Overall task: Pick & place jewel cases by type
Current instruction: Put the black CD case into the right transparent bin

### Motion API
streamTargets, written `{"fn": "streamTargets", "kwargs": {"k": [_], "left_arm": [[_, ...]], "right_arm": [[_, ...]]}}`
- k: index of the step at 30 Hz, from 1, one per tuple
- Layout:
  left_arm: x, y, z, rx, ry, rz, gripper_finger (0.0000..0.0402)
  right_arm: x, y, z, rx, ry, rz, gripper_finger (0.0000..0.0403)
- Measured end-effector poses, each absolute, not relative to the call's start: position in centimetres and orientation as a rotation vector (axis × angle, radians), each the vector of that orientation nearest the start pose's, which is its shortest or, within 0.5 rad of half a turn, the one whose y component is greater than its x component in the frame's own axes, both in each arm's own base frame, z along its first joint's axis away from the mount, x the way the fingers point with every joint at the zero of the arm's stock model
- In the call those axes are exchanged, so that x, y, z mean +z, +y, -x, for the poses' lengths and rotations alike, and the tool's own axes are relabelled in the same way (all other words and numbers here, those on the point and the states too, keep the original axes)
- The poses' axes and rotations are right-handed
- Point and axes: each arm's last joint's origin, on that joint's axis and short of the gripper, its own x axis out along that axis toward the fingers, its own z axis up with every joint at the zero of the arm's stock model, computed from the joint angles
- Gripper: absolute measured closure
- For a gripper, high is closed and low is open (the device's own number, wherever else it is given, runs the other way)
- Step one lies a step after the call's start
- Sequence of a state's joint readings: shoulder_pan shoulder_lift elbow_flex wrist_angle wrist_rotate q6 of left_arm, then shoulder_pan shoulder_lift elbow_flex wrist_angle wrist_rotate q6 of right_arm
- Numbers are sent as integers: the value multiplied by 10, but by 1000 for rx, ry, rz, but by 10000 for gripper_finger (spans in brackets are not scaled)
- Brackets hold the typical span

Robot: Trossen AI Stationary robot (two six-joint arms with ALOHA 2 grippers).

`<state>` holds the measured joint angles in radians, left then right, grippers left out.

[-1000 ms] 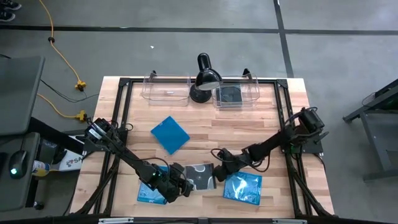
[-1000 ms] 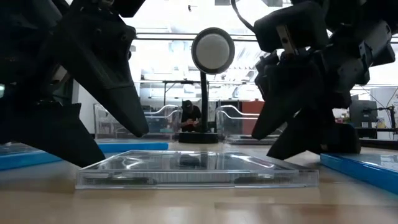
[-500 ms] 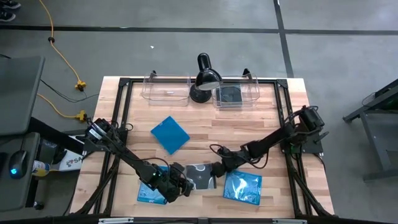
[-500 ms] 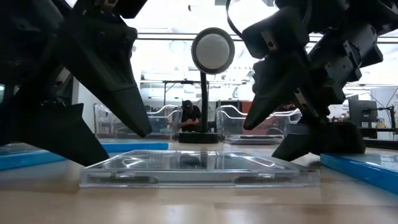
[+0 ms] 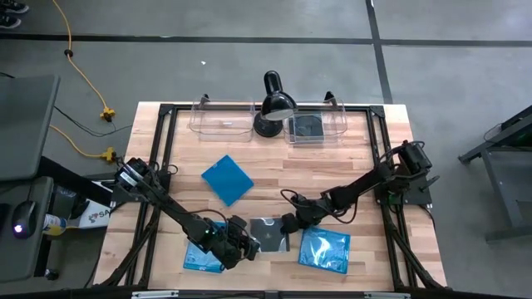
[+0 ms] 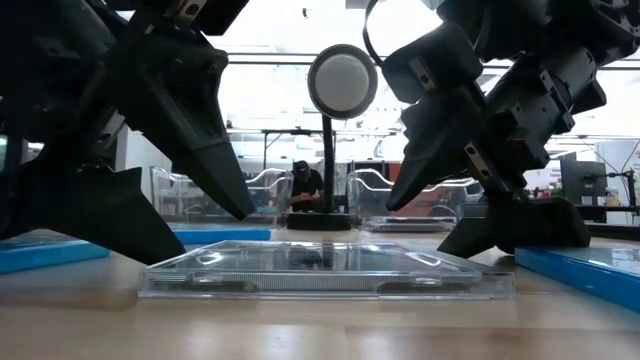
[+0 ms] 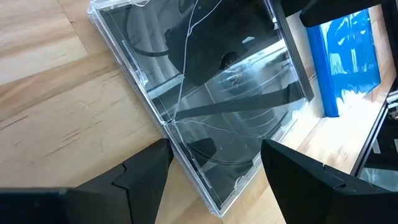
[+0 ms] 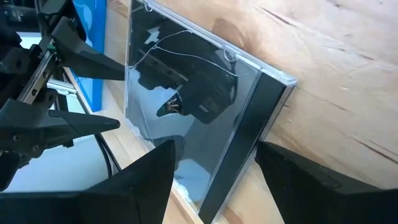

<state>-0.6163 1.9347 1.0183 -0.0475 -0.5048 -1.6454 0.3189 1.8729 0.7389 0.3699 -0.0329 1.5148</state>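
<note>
Near the table's front edge, a black jewel case (image 5: pixel 272 233) lies flat between two blue jewel cases (image 5: pixel 202 256) (image 5: pixel 325 250). Left gripper (image 5: pixel 251 247) and right gripper (image 5: pixel 288 226) flank opposite edges, fingers apart, neither clamping it. Another blue jewel case (image 5: pixel 227 179) lies mid-table. Rear bin (image 5: pixel 316 127) holds a dark case.

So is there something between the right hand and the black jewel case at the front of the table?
No, nothing visible. The right hand is open, right at the black jewel case, fingers straddling its edge. The left hand is open at the opposite edge. The case lies flat on the table.
</note>
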Motion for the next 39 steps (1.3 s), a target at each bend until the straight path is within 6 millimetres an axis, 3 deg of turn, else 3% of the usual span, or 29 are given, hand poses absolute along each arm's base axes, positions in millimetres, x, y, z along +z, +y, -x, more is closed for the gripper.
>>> {"fn": "streamTargets", "kwargs": {"k": [17,27,39], "left_arm": [[116,-199,-305,533,672,993,147],[116,-199,-305,527,670,995,147],[117,-200,-305,512,688,983,147]], "right_arm": [[105,101,-317,-203,706,-1284,166],[134,94,-327,-160,455,-1252,166],[138,99,-327,-31,497,-1272,166]]}}
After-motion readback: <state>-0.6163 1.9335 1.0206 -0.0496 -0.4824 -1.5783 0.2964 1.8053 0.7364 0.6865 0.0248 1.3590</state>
